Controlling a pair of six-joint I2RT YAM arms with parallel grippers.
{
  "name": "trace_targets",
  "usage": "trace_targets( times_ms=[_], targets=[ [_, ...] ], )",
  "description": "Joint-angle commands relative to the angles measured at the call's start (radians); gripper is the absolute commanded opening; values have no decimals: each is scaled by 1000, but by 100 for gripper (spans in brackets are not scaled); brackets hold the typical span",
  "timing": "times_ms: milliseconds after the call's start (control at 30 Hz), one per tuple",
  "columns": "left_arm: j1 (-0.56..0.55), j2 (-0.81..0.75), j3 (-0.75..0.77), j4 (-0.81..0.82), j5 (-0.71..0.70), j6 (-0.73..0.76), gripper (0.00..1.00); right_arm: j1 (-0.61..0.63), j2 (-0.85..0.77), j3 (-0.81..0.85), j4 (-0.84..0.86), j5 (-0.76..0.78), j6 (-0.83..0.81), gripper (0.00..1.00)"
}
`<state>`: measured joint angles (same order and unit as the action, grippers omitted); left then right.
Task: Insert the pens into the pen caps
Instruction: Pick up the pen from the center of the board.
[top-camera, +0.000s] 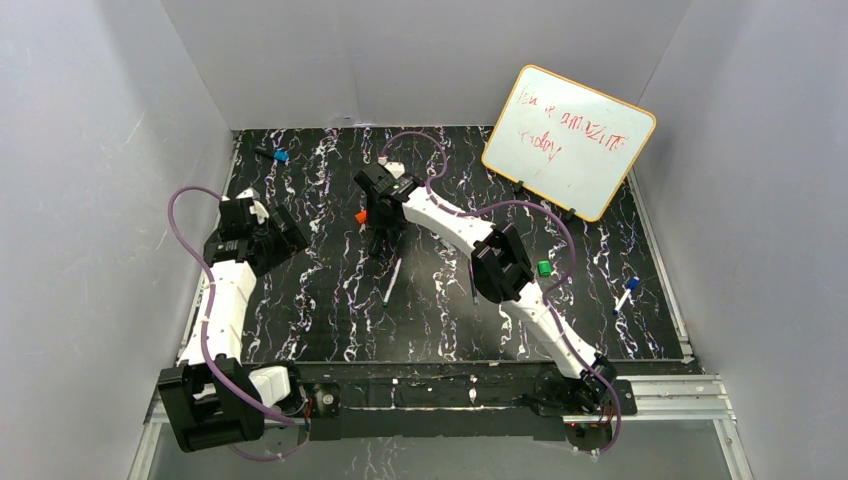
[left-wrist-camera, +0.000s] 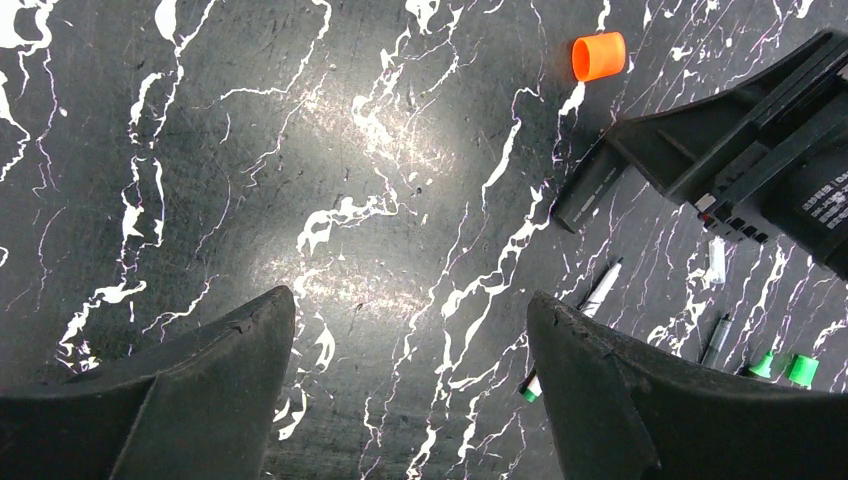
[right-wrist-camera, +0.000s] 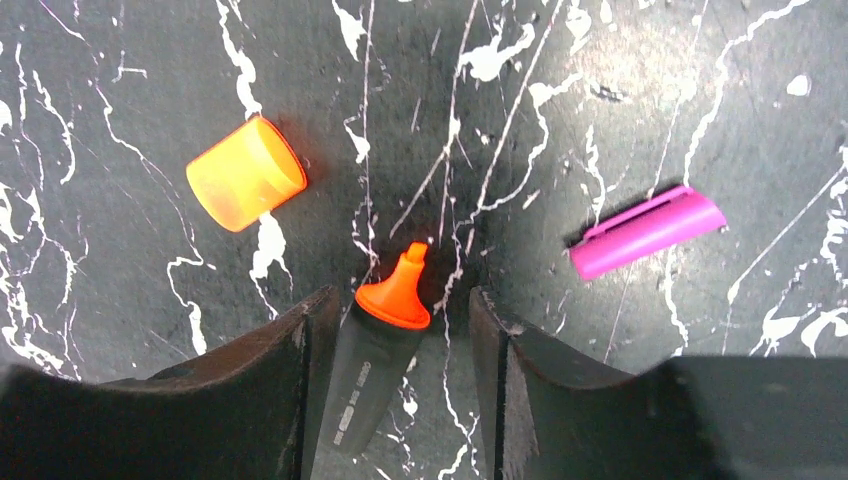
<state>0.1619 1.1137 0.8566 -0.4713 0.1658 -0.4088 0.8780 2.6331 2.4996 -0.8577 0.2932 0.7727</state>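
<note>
In the right wrist view a short black marker with an orange tip (right-wrist-camera: 385, 335) lies between the fingers of my right gripper (right-wrist-camera: 402, 295). It rests against the left finger, with a gap to the right finger; the jaws stand open around it. An orange cap (right-wrist-camera: 246, 172) lies on its side just ahead to the left, and a purple cap (right-wrist-camera: 648, 232) to the right. My left gripper (left-wrist-camera: 408, 298) is open and empty over bare table. From it I see the orange cap (left-wrist-camera: 599, 56), a white pen (left-wrist-camera: 600, 292) and a dark slim pen (left-wrist-camera: 715, 340).
The whiteboard (top-camera: 568, 140) stands at the back right. A blue cap (top-camera: 281, 156) lies at the back left, a green cap (top-camera: 544, 267) by the right arm's elbow, and a white pen with a blue end (top-camera: 626, 295) at the right. Grey walls enclose the marbled table (top-camera: 330, 320).
</note>
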Motion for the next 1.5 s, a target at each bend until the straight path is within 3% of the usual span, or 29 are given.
trace_targets(
  times_ms=[0, 367, 533, 733, 867, 1200, 1467],
  targets=[
    [-10, 6, -13, -7, 9, 13, 82, -5, 70, 15, 38, -17, -80, 56],
    [-21, 24, -19, -4, 1, 22, 82, 60, 36, -113, 1, 24, -274, 55],
    [-22, 27, -20, -3, -2, 23, 82, 79, 31, -146, -18, 27, -301, 50],
    [-22, 15, -19, -13, -12, 28, 82, 87, 28, -159, -33, 26, -308, 30],
    [-22, -3, -22, -21, -17, 32, 82, 88, 4, -201, -40, 37, -299, 1],
    [-27, -71, -50, -20, 23, 31, 82, 87, -116, -320, 28, 64, -247, 1],
    [-53, -143, -91, 104, 257, 28, 84, 77, -225, -293, 66, 115, -250, 1]
  ],
)
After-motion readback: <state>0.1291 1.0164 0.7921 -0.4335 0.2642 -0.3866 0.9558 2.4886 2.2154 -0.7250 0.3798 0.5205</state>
